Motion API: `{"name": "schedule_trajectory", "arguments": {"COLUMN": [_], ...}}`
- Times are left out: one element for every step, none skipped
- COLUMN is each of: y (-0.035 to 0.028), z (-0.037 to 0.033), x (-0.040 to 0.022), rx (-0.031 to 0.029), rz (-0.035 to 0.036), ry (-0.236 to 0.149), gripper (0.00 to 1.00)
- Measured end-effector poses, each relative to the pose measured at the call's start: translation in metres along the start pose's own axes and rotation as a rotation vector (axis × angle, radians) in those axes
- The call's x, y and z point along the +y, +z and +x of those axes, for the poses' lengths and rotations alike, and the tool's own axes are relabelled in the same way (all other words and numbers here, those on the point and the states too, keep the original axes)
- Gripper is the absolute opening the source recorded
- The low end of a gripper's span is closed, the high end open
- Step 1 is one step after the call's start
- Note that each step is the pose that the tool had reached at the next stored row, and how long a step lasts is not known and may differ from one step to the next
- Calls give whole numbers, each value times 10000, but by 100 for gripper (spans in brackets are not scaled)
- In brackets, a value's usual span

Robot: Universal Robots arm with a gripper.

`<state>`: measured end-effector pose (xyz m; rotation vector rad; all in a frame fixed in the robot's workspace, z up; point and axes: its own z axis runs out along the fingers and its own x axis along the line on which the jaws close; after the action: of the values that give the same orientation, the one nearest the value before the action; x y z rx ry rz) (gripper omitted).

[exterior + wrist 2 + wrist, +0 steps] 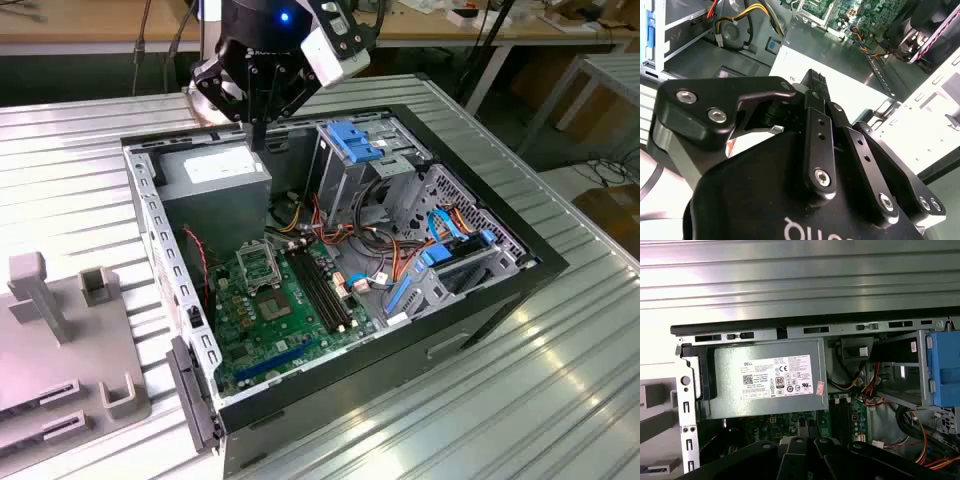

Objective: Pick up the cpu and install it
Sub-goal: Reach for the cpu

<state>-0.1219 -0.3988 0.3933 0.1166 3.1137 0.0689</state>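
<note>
The black robot hand point(258, 142) seems pressed together above the grey power supply box point(215, 170); its bulk may hide the small grey square cpu. The ribbed metal worktop point(560, 400) carries the open black computer case point(420, 330); wooden benches point(90, 25) stand behind.

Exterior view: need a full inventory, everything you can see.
table: one, silver ribbed metal, under everything
PC case: one, black, open, mid-table
motherboard: one, green, case floor
power supply: one, grey, case's far corner at the exterior view's left
memory slots: a row, black, on the motherboard
drive cage: one, grey with blue latch, far side of the case
cables: a bundle, red, yellow and black, between drive cage and motherboard
fixture: one, grey, on the table at the exterior view's left
bench: one or two, wooden, behind the table
arm: one, black with a blue light, above the case's far edge
gripper: one, black, above the power supply
</note>
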Motion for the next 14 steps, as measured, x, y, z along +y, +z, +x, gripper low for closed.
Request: {"name": "schedule_trajectory", "arguments": {"y": [0, 0, 0, 0, 0, 0, -1, 0, 0, -1, -1, -1, -1, -1], "z": [0, 0, 0, 0, 0, 4, 7, 9, 11, 13, 19, 23, 31, 35], "x": [0, 0, 0, 0, 0, 0, 0, -1, -1, -1, -2, -2, -2, -2], "rx": [0, 0, 0, 0, 0, 0, 0, 0, 0, 0, 0, 0, 0, 0], "rz": [0, 0, 0, 0, 0, 0, 1, 0, 0, 1, 0, 0, 1, 0], "ry": [-1, 0, 0, 0, -1, 1, -1, -1, 0, 0, 2, 1, 0, 0], "gripper": [11, 11, 11, 11, 11, 11, 11, 11, 11, 11, 11, 11, 11, 11]}}
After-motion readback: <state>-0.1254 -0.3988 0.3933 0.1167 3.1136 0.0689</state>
